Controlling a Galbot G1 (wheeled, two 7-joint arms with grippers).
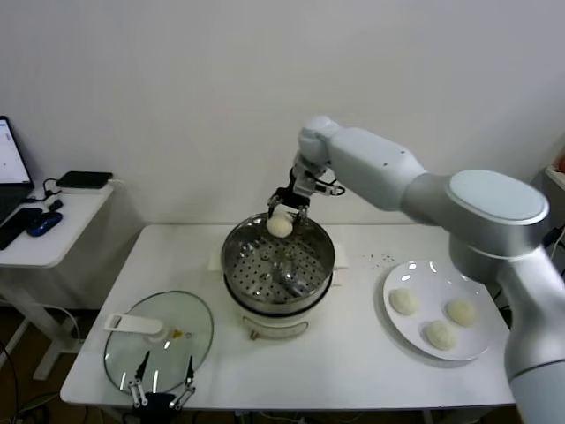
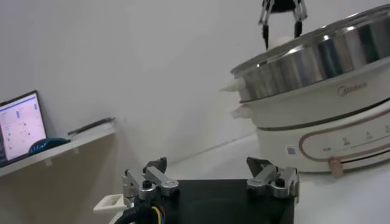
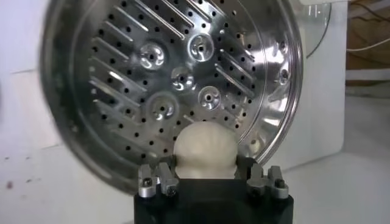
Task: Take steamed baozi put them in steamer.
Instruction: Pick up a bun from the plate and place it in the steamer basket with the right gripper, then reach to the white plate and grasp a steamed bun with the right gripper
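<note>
Four steamed baozi are counted: one [image 1: 280, 226] is clamped between the fingers of the right gripper [image 1: 287, 204] and held above the far rim of the steamer [image 1: 278, 284], over its perforated tray [image 3: 183, 79], on which no bun is seen; three [image 1: 404, 302] [image 1: 460, 312] [image 1: 440, 335] are left on one white plate [image 1: 415, 273] near the table's right edge. One steamer is set at the middle of the white table [image 1: 353, 362]; one glass lid [image 1: 159, 337] with a white handle is laid flat near the front left corner. The left gripper [image 1: 161, 389] is parked at the table's front edge, just by the lid, its fingers spread wide and holding nothing. Nothing is seen between the held bun and the tray below it. A side desk [image 1: 53, 225] at the left carries a laptop [image 1: 11, 168], a mouse [image 1: 44, 223] and a dark flat device [image 1: 84, 179]; a plain white wall is seen behind.
</note>
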